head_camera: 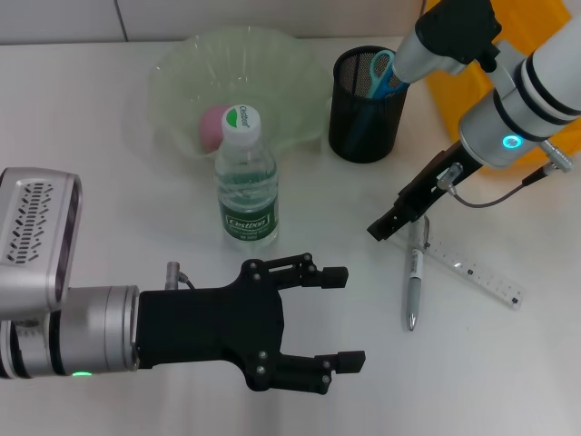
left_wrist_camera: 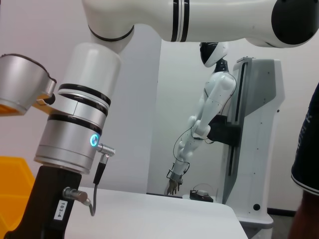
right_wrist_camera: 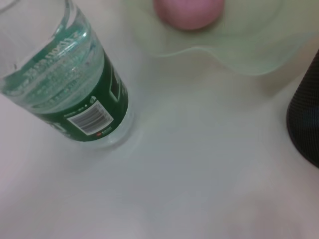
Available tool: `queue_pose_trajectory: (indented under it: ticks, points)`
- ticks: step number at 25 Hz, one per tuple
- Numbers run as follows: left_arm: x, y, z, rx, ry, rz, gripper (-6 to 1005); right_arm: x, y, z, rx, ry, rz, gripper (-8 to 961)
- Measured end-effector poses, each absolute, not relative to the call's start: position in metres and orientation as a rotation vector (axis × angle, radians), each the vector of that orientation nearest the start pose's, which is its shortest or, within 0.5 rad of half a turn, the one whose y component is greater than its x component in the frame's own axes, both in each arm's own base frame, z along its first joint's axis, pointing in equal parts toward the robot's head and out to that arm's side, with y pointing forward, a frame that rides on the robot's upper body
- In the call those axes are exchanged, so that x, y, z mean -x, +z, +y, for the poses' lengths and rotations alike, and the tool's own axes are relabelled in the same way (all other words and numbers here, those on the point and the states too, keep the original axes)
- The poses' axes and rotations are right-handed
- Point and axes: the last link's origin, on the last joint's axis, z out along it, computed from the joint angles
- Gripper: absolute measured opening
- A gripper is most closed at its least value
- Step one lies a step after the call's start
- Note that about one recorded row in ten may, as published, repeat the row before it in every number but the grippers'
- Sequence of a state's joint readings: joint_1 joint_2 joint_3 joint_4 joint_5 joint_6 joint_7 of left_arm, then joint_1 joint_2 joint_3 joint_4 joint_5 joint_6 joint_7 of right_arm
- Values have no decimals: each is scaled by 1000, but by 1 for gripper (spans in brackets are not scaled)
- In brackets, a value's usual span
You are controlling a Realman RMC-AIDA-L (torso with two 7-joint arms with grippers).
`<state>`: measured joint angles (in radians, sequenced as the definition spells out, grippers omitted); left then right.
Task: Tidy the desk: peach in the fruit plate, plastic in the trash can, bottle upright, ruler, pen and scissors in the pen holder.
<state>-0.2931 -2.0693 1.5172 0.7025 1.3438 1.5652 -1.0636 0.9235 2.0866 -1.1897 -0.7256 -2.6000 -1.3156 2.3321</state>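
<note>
The peach [head_camera: 212,125] lies in the pale green fruit plate [head_camera: 300,82] at the back. The water bottle [head_camera: 245,182] stands upright in front of the plate. The black mesh pen holder [head_camera: 363,123] holds the blue-handled scissors [head_camera: 383,71]. The pen [head_camera: 414,283] and the clear ruler [head_camera: 474,272] lie on the table at the right. My right gripper [head_camera: 392,223] hangs just above the pen's upper end. My left gripper [head_camera: 347,318] is open and empty near the table's front edge. The right wrist view shows the bottle [right_wrist_camera: 65,84], peach [right_wrist_camera: 189,12] and pen holder [right_wrist_camera: 306,119].
A yellow container [head_camera: 467,91] stands at the back right behind my right arm. The left wrist view shows my right arm [left_wrist_camera: 75,139] close by and another robot [left_wrist_camera: 199,129] far off in the room.
</note>
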Motion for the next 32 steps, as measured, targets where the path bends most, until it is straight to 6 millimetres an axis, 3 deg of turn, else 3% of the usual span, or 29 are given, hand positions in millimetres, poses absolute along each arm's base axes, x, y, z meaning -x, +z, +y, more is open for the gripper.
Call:
queue_pose_trajectory:
  ticks: [26,32]
  points:
    - [225,-65,243,2946,-1034,-184,841,-185,-60,400,2713,-525,882,682]
    - [226,-65,242,2945,-1034,-185,842,-185,-62,400,2709,-541,870,617]
